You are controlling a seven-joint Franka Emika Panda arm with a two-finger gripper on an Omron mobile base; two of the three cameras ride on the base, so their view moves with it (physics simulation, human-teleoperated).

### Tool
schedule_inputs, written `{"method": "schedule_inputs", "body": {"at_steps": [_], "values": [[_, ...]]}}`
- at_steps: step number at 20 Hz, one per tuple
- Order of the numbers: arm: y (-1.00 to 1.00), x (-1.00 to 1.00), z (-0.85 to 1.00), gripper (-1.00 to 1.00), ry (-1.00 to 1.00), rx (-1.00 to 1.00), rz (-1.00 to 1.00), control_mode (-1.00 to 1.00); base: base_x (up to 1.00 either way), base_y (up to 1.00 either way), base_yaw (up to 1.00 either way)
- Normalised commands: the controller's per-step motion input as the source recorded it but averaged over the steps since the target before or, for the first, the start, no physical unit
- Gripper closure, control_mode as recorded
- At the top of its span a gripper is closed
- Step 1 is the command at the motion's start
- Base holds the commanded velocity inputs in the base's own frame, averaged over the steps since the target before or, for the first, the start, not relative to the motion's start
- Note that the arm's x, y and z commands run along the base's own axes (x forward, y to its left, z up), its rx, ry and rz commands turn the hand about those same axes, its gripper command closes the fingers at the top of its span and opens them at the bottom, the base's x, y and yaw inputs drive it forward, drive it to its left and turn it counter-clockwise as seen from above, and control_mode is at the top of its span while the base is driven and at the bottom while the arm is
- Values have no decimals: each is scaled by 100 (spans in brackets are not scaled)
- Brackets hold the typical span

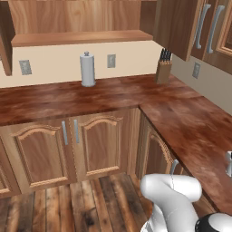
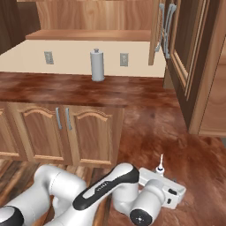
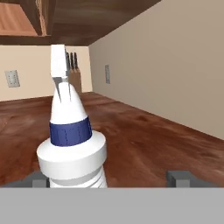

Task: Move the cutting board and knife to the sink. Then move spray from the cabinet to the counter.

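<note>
- A white spray bottle with a dark blue collar stands upright on the reddish-brown desk, seen close in the hand view.
- The claw stands wide open, its two dark fingertips rising at either side of the bottle's base; the left tip sits just beside the bottle, the right tip well apart from it.
- The bottle stands between the tips but off to the left of the gap's middle, and neither tip visibly presses on it; the claw has hold of nothing.
- The bottle's white trigger head points up and overlaps the distant wooden knife block against the beige wall.
- In the right base view the white arm reaches low over the desk's near corner, and the thin white tip of the spray bottle pokes up just behind the hand.
- In the left base view a sliver of the bottle shows at the right edge, on the desk.
- Further back on the desk stand a paper towel roll and the knife block in the corner.
</note>
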Motion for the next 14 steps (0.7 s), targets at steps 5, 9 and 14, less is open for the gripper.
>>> {"method": "schedule_inputs", "body": {"at_steps": [5,9,14], "values": [[0,-28,3,-100,0,0,0,-100,0,0,0],[4,-39,18,-100,0,0,0,-100,0,0,0],[20,-35,30,-100,0,-1,0,-100,0,0,0]]}}
